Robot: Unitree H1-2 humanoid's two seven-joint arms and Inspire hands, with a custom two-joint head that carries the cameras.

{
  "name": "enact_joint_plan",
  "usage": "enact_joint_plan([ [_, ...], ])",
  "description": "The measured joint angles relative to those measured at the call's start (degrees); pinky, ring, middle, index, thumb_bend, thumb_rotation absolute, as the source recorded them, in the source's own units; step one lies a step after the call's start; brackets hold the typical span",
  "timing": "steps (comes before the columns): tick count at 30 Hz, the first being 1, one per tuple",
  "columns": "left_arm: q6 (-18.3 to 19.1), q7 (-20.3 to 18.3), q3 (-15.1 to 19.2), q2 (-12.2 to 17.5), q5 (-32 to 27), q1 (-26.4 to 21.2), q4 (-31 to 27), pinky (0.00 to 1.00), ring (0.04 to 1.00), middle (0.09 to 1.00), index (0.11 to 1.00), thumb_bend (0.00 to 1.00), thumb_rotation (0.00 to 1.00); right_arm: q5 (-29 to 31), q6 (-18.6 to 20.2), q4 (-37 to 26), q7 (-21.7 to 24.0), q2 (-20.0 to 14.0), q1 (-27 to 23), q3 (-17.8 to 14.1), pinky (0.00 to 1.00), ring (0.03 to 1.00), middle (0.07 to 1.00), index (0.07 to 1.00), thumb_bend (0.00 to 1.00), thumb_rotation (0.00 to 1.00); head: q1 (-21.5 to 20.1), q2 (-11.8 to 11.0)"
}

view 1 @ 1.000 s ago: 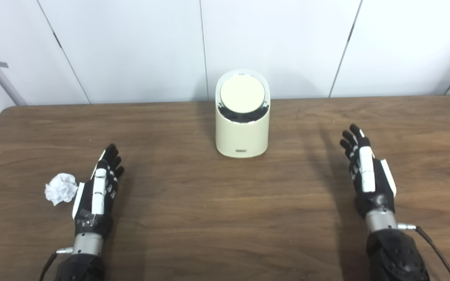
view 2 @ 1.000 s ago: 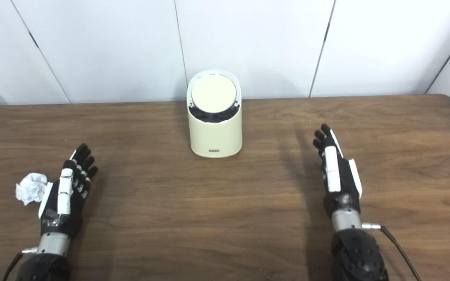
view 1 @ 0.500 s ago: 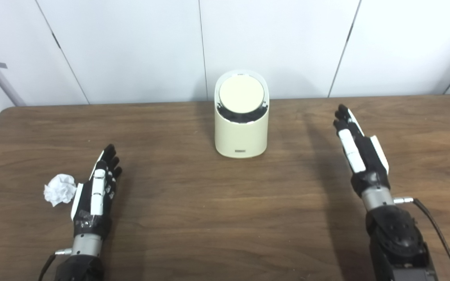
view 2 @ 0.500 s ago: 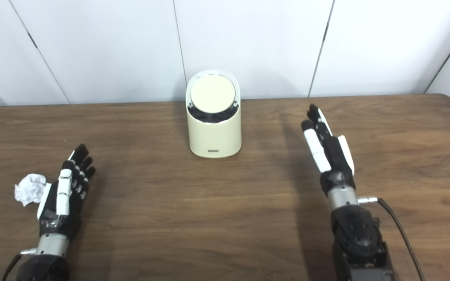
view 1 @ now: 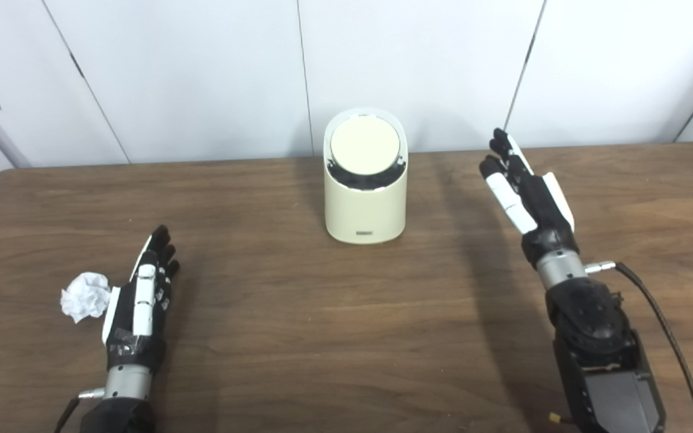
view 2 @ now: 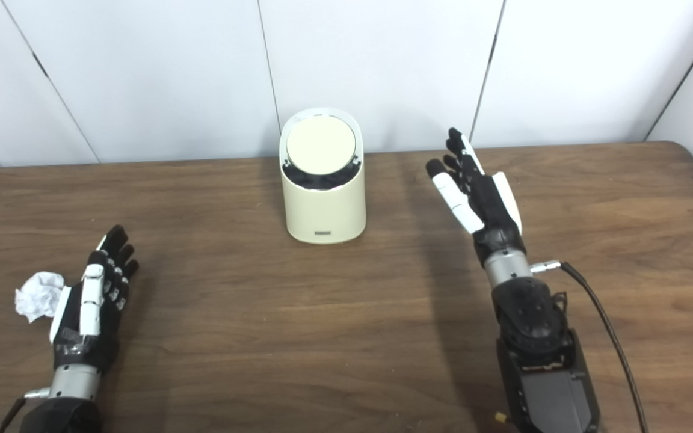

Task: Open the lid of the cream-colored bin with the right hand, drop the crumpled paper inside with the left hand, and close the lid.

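Note:
The cream-colored bin (view 1: 364, 198) stands at the back middle of the brown table, its round lid (view 1: 364, 146) shut and tilted toward me. The crumpled white paper (view 1: 84, 296) lies on the table at the near left. My left hand (view 1: 142, 297) is open and is held above the table just right of the paper, close beside it. My right hand (view 1: 524, 189) is open and raised above the table, fingers stretched out, to the right of the bin at about lid height and apart from it.
A white panelled wall (view 1: 202, 72) runs right behind the bin. The table's back edge (view 1: 563, 147) lies near the bin. A black cable (view 1: 653, 307) trails from my right wrist.
My right hand has risen and moved forward and left toward the bin. My left hand and the paper have stayed put. The camera has shifted a little.

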Motion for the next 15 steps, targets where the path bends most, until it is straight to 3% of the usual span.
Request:
enact_joint_plan([
  [10,0.0,0.1,0.0,-0.2,0.0,0.1,0.0,1.0,1.0,0.995,0.981,0.41,0.92,-4.8,4.4,-0.3,1.6,-1.7,-3.7,2.2,0.82,0.907,0.958,0.955,0.67,0.85,0.0,-0.9],
  [15,-0.4,0.1,0.0,-0.2,0.3,0.1,0.0,1.0,1.0,0.996,0.981,0.4,0.94,-6.9,4.8,0.1,1.9,-1.9,-5.8,3.5,0.83,0.9,0.948,0.962,0.7,0.82,0.2,-1.3],
])
